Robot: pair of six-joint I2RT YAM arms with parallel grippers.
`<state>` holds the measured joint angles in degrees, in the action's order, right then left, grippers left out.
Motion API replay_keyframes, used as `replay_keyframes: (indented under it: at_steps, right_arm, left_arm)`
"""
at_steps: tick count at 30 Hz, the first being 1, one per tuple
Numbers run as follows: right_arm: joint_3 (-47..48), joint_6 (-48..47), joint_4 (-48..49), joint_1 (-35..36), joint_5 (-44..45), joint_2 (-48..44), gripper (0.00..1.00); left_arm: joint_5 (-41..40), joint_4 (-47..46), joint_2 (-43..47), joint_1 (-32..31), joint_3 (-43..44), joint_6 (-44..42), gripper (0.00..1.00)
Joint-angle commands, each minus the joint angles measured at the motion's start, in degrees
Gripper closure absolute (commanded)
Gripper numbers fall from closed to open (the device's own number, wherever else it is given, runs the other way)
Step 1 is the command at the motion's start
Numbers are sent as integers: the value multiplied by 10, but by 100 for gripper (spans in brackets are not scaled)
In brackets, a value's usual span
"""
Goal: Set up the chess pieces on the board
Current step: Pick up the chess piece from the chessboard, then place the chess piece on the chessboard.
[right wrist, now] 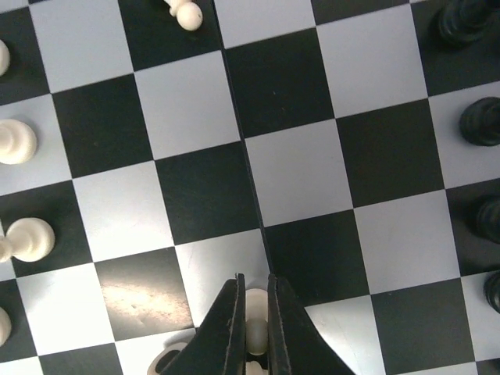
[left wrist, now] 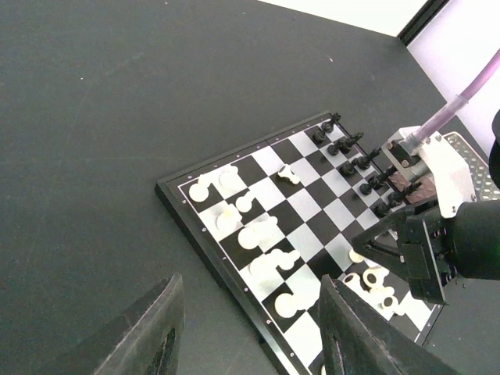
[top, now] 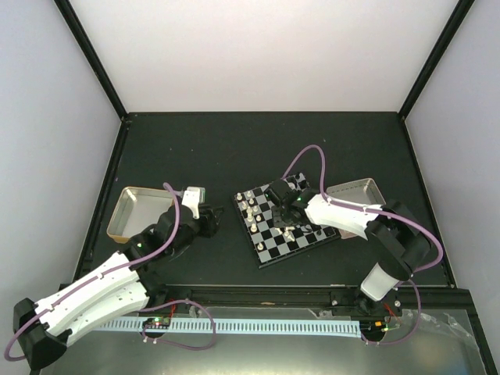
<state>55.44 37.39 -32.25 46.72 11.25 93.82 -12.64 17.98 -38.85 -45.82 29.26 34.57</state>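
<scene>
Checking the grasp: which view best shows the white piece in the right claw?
Right wrist: the white piece sits pinched in the right claw. Left wrist: hard to pick out by the claw. Top: too small.

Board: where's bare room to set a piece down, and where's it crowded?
Bare: the board's middle squares, between the cream pieces and the black row. Crowded: around the right gripper, shut on a cream piece, toppled ones beside.

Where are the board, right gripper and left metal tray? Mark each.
board (left wrist: 312,207), left wrist view, bare centre square
right gripper (right wrist: 255,280), right wrist view, between its fingertips
left metal tray (top: 133,211), top view, bare floor
</scene>
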Motion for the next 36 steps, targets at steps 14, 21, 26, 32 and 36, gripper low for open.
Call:
replay_keyframes:
  at_steps: [14, 21, 26, 32, 36]
  right_arm:
    - [72, -48, 27, 65, -38, 22, 94]
    - [86, -50, 23, 76, -39, 65, 93]
    - [90, -49, 18, 76, -37, 82, 91]
    - [89, -45, 9, 77, -25, 55, 75]
    - [75, -35, 14, 76, -20, 4, 67]
  left_arm:
    - [-21, 26, 22, 4, 6, -6, 51]
    - [-21, 27, 21, 4, 5, -5, 51]
    - [-21, 27, 19, 5, 4, -5, 51]
    - [-21, 28, 19, 5, 4, -5, 51]
    - [-21, 27, 19, 5, 4, -6, 51]
